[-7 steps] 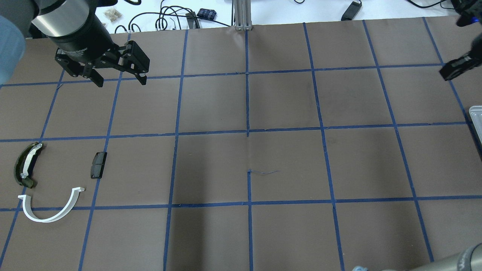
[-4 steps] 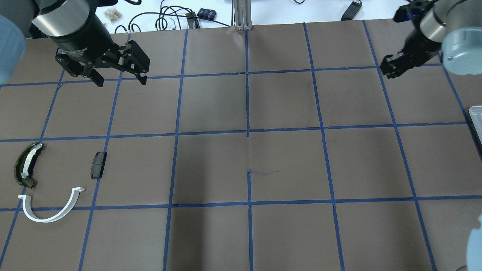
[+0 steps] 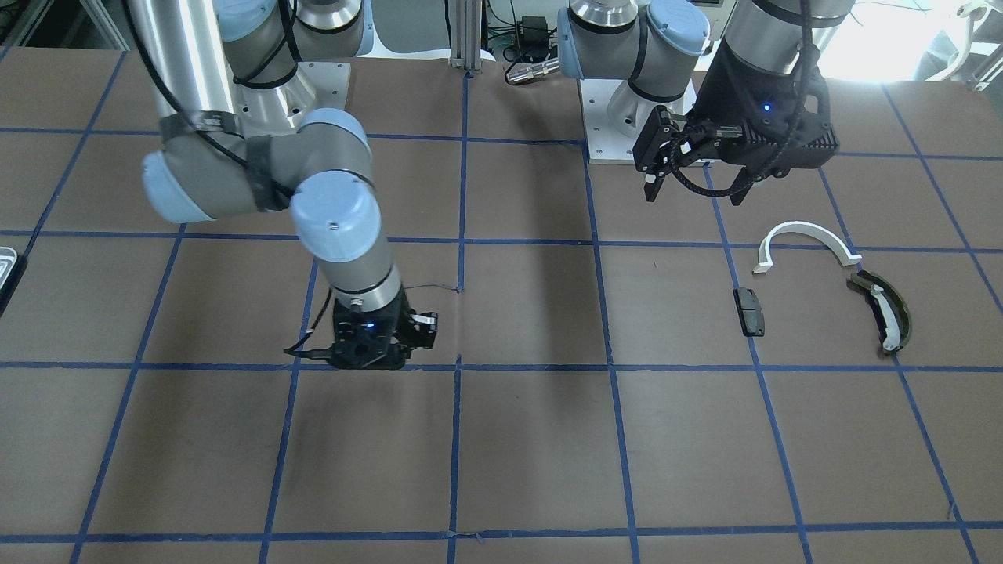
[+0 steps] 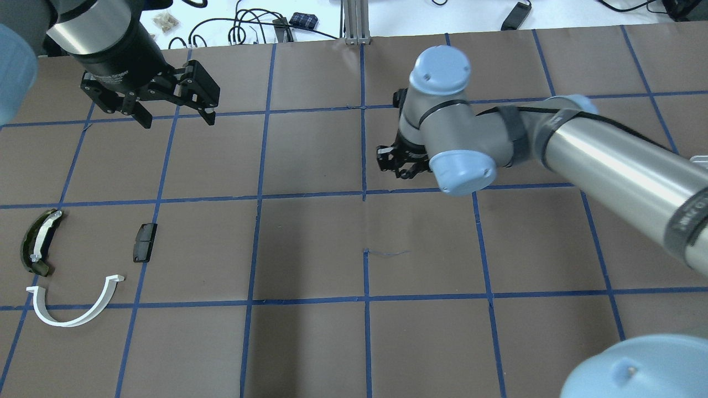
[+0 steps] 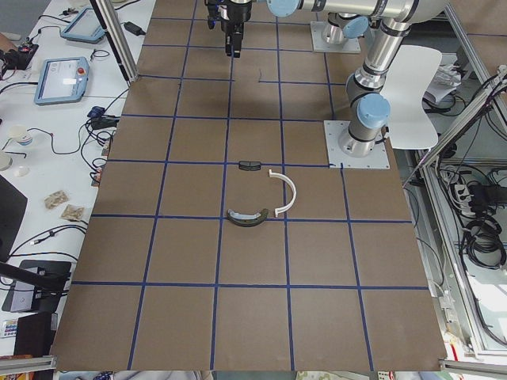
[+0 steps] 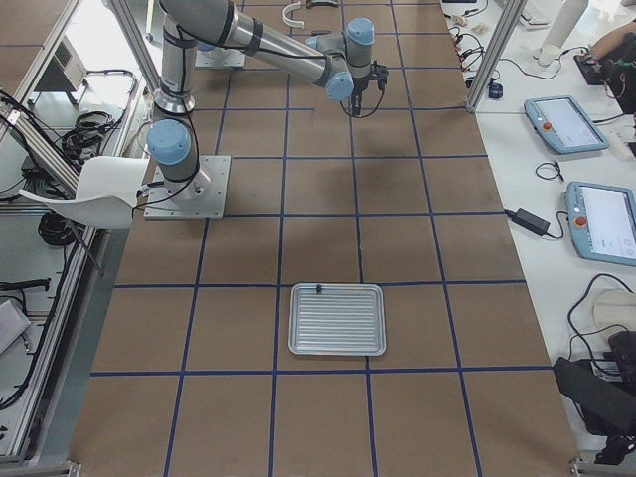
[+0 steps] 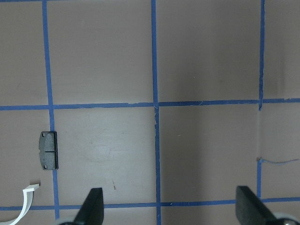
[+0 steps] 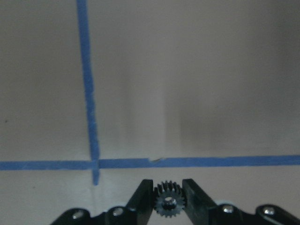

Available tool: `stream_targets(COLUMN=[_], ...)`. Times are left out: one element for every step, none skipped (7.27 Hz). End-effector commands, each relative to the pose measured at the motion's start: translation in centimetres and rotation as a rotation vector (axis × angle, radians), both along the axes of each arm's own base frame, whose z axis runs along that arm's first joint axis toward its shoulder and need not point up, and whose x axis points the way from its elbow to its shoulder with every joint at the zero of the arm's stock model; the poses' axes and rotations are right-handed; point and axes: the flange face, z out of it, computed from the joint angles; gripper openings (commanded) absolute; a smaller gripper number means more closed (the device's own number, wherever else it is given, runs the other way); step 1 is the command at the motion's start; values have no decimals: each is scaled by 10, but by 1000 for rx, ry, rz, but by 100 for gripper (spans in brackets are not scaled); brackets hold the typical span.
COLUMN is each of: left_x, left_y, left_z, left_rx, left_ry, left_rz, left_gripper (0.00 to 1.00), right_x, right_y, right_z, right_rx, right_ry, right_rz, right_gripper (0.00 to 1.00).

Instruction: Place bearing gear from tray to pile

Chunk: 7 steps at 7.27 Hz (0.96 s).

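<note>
My right gripper (image 8: 168, 188) is shut on a small dark bearing gear (image 8: 168, 202), held low over the brown mat near the table's middle (image 4: 401, 163), close to a blue tape crossing. My left gripper (image 4: 178, 119) is open and empty, hovering at the far left. The pile lies at the near left: a white semicircular strip (image 4: 72, 322), a dark olive curved piece (image 4: 36, 243) and a small black block (image 4: 145, 242). The grey ridged tray (image 6: 336, 288) lies at the table's right end; only a sliver of it (image 4: 699, 160) shows in the overhead view.
The mat carries a grid of blue tape lines (image 4: 364, 193). Cables and small items (image 4: 260, 27) lie beyond the far edge. The right arm's long link (image 4: 608, 160) stretches across the right half of the table.
My right arm has swept from the far right edge leftward to the table's middle. The left arm and the pile have not moved.
</note>
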Motion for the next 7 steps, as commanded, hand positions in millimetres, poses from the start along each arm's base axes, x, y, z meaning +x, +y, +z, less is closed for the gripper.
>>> stream_targets(left_x=[0,0,0,0,0,1,1], left_y=[2,1,1,1,1,-2,-14], left_z=[-2,-2,-2,-2,-3,-6,-15], left_rx=[4,3,3,3,6,12,12], left_ry=[-1,-1,-1,-1,-1,-3,1], left_rz=[-1,-1,-1,-1,-1,-9,4], left_gripper=[100,100,100,100,100,100,100], right_x=[69,68,66,60,41,2,-45], right_y=[30,30,26,22,8,-12,-26], right_z=[-19,-27,-34,-29,-13,15,47], right_rx=[-40,-36,-46,-56,-86,-108,-144], right_ry=[-32,-25,15,31,35,62,99], right_rz=[-45,-31,-32,6,45,8,-57], right_gripper=[17,27,99,100,100,100,100])
